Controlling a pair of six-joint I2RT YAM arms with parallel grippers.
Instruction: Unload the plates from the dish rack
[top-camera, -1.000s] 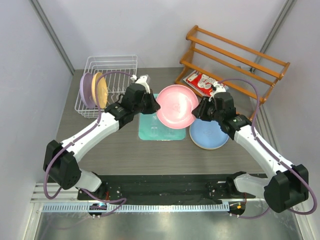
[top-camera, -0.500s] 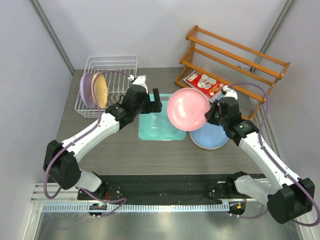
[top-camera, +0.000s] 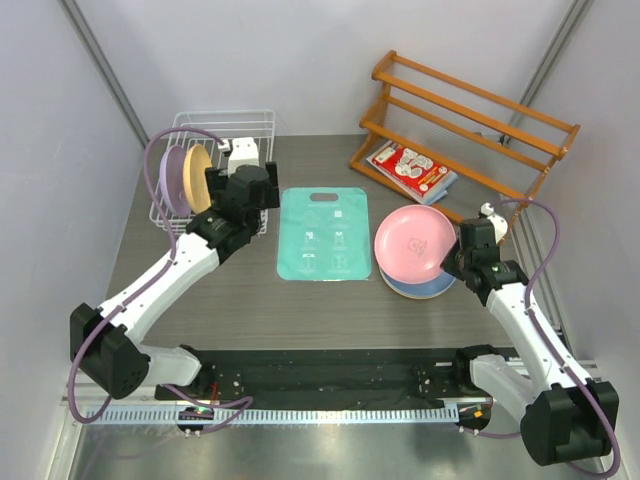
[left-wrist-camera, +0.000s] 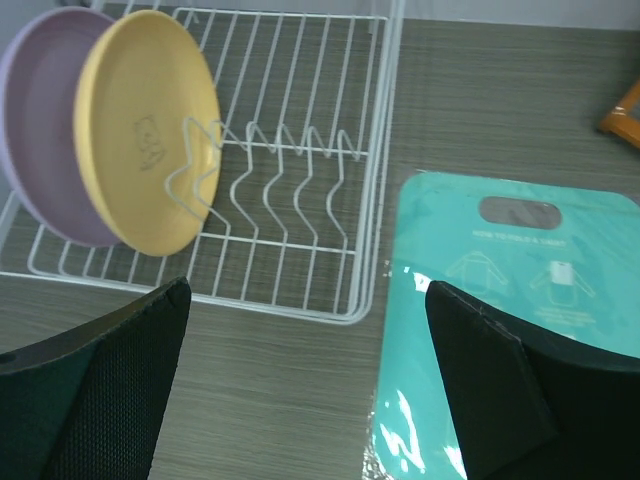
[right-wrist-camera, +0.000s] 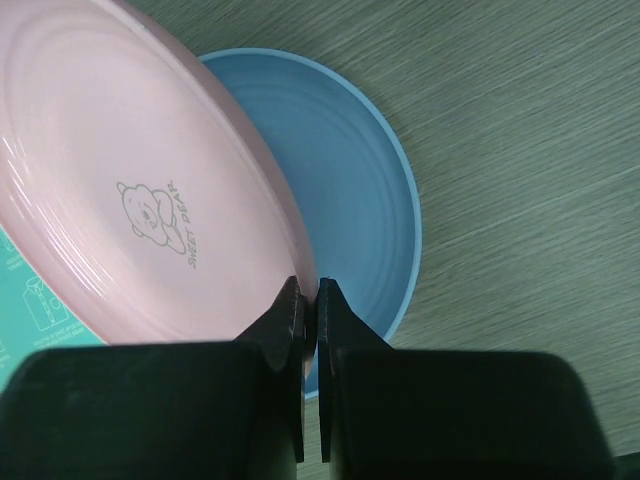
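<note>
The right gripper (right-wrist-camera: 308, 296) is pinched tight on the rim of the pink plate (right-wrist-camera: 130, 200), which tilts over the blue plate (right-wrist-camera: 345, 170) lying flat, while the left gripper (left-wrist-camera: 305, 330) is wide open and holds nothing, near the dish rack (left-wrist-camera: 300, 150) where the yellow plate (left-wrist-camera: 140, 140) and lilac plate (left-wrist-camera: 30, 140) stand.

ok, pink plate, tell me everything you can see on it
The pink plate is round, shallow, glossy plastic by the look, with concentric rings and a faint bear print reading SWEET DEAR at its centre. The right gripper is shut on its rim, holding it tilted over the blue plate. Whether the two plates touch cannot be told.
</note>
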